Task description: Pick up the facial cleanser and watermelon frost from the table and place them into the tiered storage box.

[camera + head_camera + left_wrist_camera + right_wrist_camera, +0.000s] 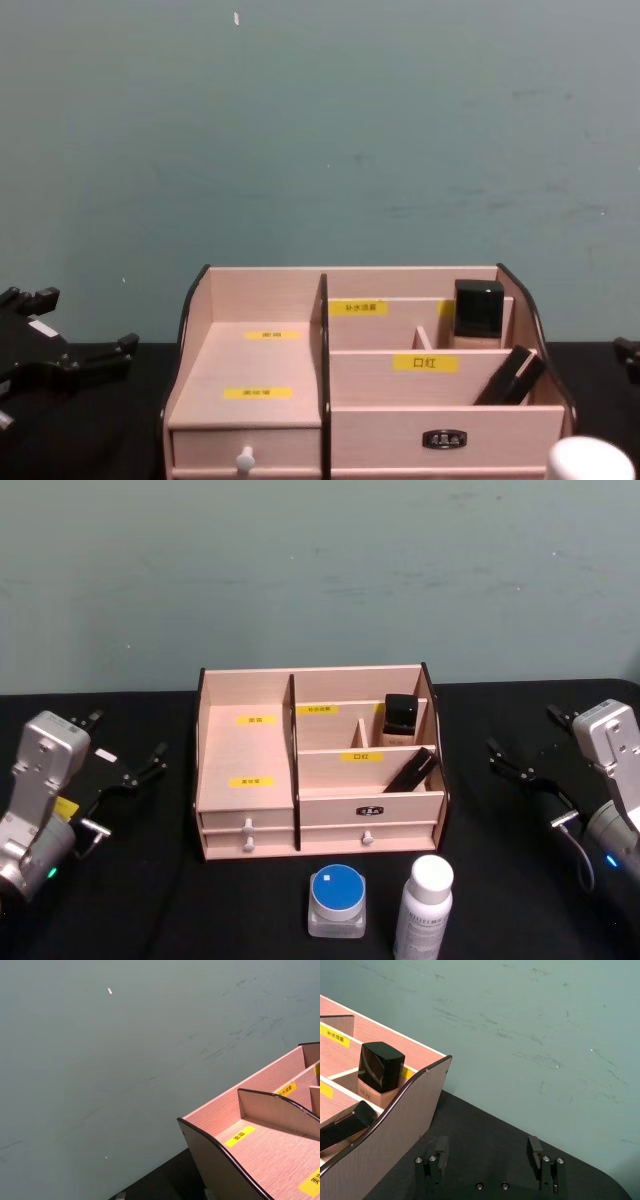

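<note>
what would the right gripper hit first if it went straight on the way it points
Likely the wall. The open right gripper points over the table, passing beside the box, not at it. The way looks free until the wall, though depth is unclear.

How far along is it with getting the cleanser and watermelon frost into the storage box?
Nothing is done yet. The white facial cleanser bottle and the blue-lidded watermelon frost jar stand on the table before the tiered storage box. Nothing is in hand: the left pincer and right pincer sit open, out to either side. Both picks and placements are left.
</note>
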